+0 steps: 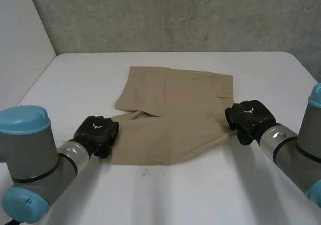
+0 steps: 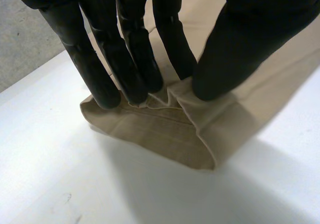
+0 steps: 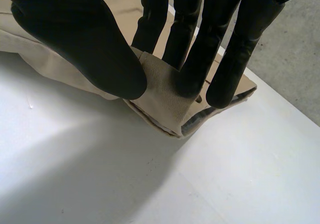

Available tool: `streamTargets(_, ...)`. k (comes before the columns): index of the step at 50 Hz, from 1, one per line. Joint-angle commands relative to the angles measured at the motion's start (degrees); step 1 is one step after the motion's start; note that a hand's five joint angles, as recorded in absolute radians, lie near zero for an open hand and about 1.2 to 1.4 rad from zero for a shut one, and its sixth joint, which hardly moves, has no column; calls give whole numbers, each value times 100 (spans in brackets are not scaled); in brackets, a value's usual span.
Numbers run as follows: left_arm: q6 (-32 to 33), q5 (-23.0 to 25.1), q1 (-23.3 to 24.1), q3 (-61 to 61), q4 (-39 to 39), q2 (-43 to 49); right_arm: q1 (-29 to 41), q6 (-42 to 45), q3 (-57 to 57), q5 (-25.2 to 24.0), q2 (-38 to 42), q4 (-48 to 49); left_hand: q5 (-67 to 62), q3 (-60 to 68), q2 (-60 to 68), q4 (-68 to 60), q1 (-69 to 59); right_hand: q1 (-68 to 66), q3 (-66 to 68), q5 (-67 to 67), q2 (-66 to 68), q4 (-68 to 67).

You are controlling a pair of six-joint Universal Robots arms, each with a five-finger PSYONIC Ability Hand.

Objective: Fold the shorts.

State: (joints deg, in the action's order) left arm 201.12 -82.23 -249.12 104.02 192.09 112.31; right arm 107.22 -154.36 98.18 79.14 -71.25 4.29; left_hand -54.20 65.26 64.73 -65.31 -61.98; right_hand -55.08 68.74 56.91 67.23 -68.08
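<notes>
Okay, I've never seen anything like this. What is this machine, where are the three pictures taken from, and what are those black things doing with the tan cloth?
It is a two-armed robot at a white table. One picture looks down from a head camera; the other two come from cameras on each wrist. Tan shorts lie spread on the table. The left robot hand pinches a near corner between fingers and thumb; the right robot hand pinches the opposite edge likewise.

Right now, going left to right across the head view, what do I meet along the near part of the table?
Left arm → left hand, pinching the shorts' left end → shorts → right hand, pinching the shorts' right end → right arm.
</notes>
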Motion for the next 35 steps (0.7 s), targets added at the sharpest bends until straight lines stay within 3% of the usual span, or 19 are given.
streamTargets(1,15,-38,21,-5,4,37,-8,2,8,5,6,20,1428,-1534,-1482,1539,1207,-2492,1126,1309,1277,-1192)
streamTargets(15,32,-39,-14,-14,22,72,-8,2,17,5,6,28,1563,-1669,-1616,1674,1341,-2492,1126,1309,1277,-1192)
streamTargets(20,76,-39,-5,-48,48,308,1,2,17,5,6,28,2570,-2676,-2624,2681,2349,-2492,1126,1309,1277,-1192)
streamTargets(26,76,-39,4,-128,48,467,-8,11,17,5,6,37,2573,-2679,-2626,2684,2351,-2492,1126,1309,1277,-1192)
streamTargets(34,67,-30,4,-198,48,459,-16,11,17,5,14,37,890,-996,-943,1001,669,-2492,1126,1309,1277,-1192)
streamTargets(35,59,-38,4,-198,48,459,-8,11,17,5,14,37,24,-130,-77,135,-197,-2492,1126,1309,1277,-1192)
